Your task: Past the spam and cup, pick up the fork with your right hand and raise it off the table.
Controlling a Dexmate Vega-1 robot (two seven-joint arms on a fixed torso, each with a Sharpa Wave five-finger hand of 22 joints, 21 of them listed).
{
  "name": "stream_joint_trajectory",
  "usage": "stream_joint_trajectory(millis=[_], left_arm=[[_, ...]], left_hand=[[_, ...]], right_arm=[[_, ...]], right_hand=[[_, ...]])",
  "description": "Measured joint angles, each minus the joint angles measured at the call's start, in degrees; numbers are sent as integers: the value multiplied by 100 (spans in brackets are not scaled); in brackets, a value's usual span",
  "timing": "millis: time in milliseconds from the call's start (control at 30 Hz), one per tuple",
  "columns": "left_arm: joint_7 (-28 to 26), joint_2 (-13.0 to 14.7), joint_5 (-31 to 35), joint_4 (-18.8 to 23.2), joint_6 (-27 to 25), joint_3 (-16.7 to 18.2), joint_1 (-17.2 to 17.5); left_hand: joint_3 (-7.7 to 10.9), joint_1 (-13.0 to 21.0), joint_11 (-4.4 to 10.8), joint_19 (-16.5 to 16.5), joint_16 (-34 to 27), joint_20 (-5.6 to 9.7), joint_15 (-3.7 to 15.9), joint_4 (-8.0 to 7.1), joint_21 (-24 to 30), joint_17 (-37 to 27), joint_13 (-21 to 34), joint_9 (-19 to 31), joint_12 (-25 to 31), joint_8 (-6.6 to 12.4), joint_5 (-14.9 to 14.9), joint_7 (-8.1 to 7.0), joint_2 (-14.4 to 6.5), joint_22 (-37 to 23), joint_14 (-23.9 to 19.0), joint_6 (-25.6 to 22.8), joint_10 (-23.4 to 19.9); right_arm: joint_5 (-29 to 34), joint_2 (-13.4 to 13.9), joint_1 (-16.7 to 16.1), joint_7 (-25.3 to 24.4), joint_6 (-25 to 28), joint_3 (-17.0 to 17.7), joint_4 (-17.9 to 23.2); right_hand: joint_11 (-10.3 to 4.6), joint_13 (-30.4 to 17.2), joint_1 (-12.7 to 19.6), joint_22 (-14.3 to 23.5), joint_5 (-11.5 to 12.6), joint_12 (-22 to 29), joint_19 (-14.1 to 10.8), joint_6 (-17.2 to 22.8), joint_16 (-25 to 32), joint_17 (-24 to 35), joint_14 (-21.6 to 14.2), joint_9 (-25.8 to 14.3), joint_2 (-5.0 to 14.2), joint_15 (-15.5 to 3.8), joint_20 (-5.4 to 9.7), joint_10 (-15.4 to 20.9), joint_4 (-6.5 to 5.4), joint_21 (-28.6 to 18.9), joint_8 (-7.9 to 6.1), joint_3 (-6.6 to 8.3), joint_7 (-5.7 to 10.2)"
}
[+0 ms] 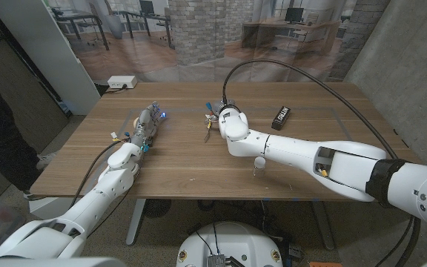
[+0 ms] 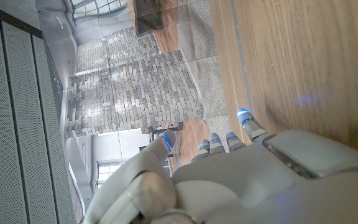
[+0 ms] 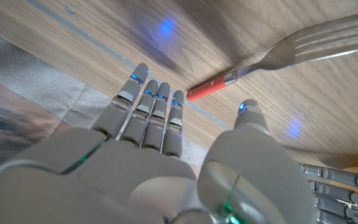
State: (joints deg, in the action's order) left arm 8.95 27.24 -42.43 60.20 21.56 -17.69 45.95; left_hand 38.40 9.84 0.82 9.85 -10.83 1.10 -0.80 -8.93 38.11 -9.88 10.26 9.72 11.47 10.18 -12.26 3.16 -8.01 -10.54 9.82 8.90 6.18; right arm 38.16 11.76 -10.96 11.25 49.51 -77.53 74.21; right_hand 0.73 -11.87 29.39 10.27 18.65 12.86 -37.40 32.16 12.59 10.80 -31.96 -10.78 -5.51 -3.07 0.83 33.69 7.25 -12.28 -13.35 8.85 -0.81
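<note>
The fork (image 3: 303, 46) lies on the desk (image 1: 199, 167) toward the far edge, near the middle. The right hand (image 3: 166, 155) hovers over it, fingers apart, grasping nothing. The red handle points toward the fingers (image 3: 151, 106); the tines point away. The left hand (image 1: 148, 126) sits farther off, released.

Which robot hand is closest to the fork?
The right hand: the fork with the red handle lies just past its fingertips. The left hand is farther away from it.
</note>
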Motion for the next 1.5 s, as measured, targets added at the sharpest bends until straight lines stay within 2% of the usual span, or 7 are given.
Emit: stream_joint_trajectory(millis=[167, 367, 533, 1100, 1500], left_arm=[[14, -10, 1, -23, -3, -4, -17], [25, -19, 1, -48, -3, -7, -31], [36, -23, 1, -75, -3, -7, -46], [79, -32, -14, -143, 0, -1, -66], [87, -34, -22, -150, 14, 6, -66]], left_hand=[[0, 0, 0, 0, 0, 0, 0, 0, 0, 0, 0, 0, 0, 0, 0, 0, 0, 0, 0, 0, 0], [0, 0, 0, 0, 0, 0, 0, 0, 0, 0, 0, 0, 0, 0, 0, 0, 0, 0, 0, 0, 0], [0, 0, 0, 0, 0, 0, 0, 0, 0, 0, 0, 0, 0, 0, 0, 0, 0, 0, 0, 0, 0], [0, -31, 0, 0, 0, 0, 0, 0, -22, 0, 0, 0, 0, 0, 0, 0, 31, 1, 0, 0, 0], [24, -31, 0, 0, 0, 0, 0, 24, -42, 0, 0, 0, 0, 0, 0, 31, 31, 1, 0, 32, 0]], right_arm=[[-27, -37, 21, -24, -29, -47, -67], [-50, -73, 27, -74, -57, -88, -119], [-62, -93, 27, -108, -77, -107, -150], [-103, -209, 70, -141, -162, -200, -339], [-105, -313, 130, -127, -176, -283, -532]], right_hand=[[0, 0, 0, 0, 0, 0, 0, 20, 0, 0, 0, 0, 0, 0, 0, 0, 0, 0, 0, 0, 20], [-31, 0, 186, -1, 43, -45, 43, 29, 0, 0, -33, 0, -20, 8, 86, 31, 24, 21, 23, -24, 74], [-31, 0, 244, -1, 44, -45, 51, 29, 0, 0, -73, 1, -28, 7, 93, 31, 48, 21, 23, -47, 73], [-72, 1, 270, -1, 85, -45, 30, 60, 0, 28, -102, 1, -43, 8, 113, 72, 48, 21, 23, -46, 101], [-103, -27, 297, -1, 107, -45, 29, 154, 0, 27, -156, 1, -17, 8, 113, 164, 0, 21, 23, -94, 133]])
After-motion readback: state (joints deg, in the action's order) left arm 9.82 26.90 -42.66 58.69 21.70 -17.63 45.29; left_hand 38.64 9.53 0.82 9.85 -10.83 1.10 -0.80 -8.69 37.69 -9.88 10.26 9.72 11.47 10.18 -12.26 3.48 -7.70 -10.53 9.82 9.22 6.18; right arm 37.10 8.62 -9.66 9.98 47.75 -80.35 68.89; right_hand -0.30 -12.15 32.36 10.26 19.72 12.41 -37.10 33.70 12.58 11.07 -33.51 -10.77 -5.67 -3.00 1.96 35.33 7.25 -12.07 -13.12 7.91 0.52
